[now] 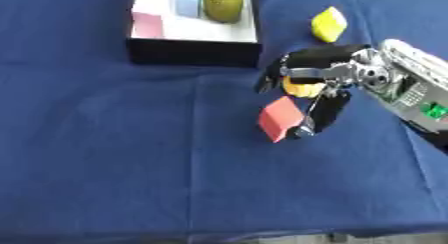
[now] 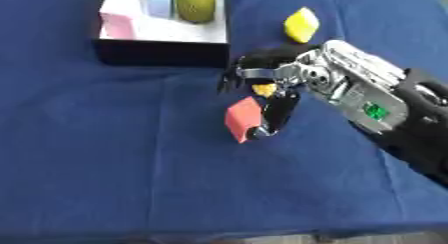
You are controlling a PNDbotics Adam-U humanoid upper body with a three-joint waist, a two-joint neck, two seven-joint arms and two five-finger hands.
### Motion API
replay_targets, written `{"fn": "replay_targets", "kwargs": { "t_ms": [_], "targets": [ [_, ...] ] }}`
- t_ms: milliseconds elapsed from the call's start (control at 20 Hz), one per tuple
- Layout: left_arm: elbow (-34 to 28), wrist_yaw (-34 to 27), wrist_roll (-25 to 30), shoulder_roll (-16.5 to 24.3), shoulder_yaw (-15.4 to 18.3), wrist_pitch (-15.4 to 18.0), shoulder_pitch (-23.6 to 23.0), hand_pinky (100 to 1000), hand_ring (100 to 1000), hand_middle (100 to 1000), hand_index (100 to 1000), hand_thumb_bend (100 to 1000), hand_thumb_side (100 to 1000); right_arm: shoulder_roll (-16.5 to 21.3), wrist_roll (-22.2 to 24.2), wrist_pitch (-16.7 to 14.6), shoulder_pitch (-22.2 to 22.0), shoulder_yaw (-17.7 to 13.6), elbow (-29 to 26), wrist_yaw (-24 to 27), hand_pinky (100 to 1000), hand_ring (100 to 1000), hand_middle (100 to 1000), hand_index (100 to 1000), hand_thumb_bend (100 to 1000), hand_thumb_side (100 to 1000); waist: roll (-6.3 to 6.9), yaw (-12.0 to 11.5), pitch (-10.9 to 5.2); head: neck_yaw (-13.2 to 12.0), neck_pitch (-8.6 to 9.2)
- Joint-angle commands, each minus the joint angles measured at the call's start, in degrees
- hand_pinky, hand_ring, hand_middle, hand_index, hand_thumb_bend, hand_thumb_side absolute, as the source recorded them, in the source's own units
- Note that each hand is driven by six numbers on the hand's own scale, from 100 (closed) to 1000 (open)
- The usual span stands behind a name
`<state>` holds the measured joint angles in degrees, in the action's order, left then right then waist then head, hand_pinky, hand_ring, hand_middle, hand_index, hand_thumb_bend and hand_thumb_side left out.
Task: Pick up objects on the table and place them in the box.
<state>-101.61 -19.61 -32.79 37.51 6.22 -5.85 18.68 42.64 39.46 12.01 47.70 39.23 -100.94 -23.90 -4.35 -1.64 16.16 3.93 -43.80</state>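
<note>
While the red block (image 1: 280,118) sits flat, turned at an angle, just right of frame centre, the right robot hand (image 1: 317,73) is over it: thumb (image 1: 324,114) pressed along the block's right face, fingers (image 1: 269,78) curled above its top without clearly touching. Can't tell if it's a real pinch. Small orange-yellow object (image 1: 300,88) is tucked under the palm, between fingers and thumb, just above the red block. Yellow block (image 1: 329,24) lies free on the blue tabletop (image 1: 131,153), upper right, apart from the hand. Box (image 1: 193,37) at top centre-left, black front wall, white floor; inside it a pink block (image 1: 147,24), a light blue block (image 1: 185,3) and a green-yellow rounded object (image 1: 223,4). Left robot hand not visible.
</note>
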Motion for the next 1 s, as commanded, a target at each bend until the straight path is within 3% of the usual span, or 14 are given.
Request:
{"fn": "replay_targets", "kwargs": {
  "t_ms": [50, 400, 1000],
  "targets": [
    [-1.0, 0.2, 0.1, 1.0, 0.9, 0.2, 0.6, 785, 797, 779, 815, 100, 656, 0.7, -0.2, -0.4, 0.4, -0.4, 0.5, -0.4, 894, 817, 757, 833, 508, 100, 0.51, -0.1, -0.11, 0.2, 0.12],
    [-1.1, 0.1, 0.0, 0.9, 0.9, 0.2, 0.8, 785, 792, 780, 814, 100, 655, 0.0, -1.1, 0.0, -0.1, 0.0, 1.9, -0.8, 885, 791, 699, 800, 504, 100, 0.54, -0.3, 0.10, 0.5, 0.35],
    [-1.2, 0.1, 0.0, 0.4, 0.8, 0.2, 1.1, 785, 790, 779, 813, 100, 659, -0.9, -2.1, -1.3, -1.0, 0.4, 4.9, -2.2, 881, 782, 692, 794, 486, 100, 0.51, -0.6, 0.49, 0.8, 0.62]
  ]
}}
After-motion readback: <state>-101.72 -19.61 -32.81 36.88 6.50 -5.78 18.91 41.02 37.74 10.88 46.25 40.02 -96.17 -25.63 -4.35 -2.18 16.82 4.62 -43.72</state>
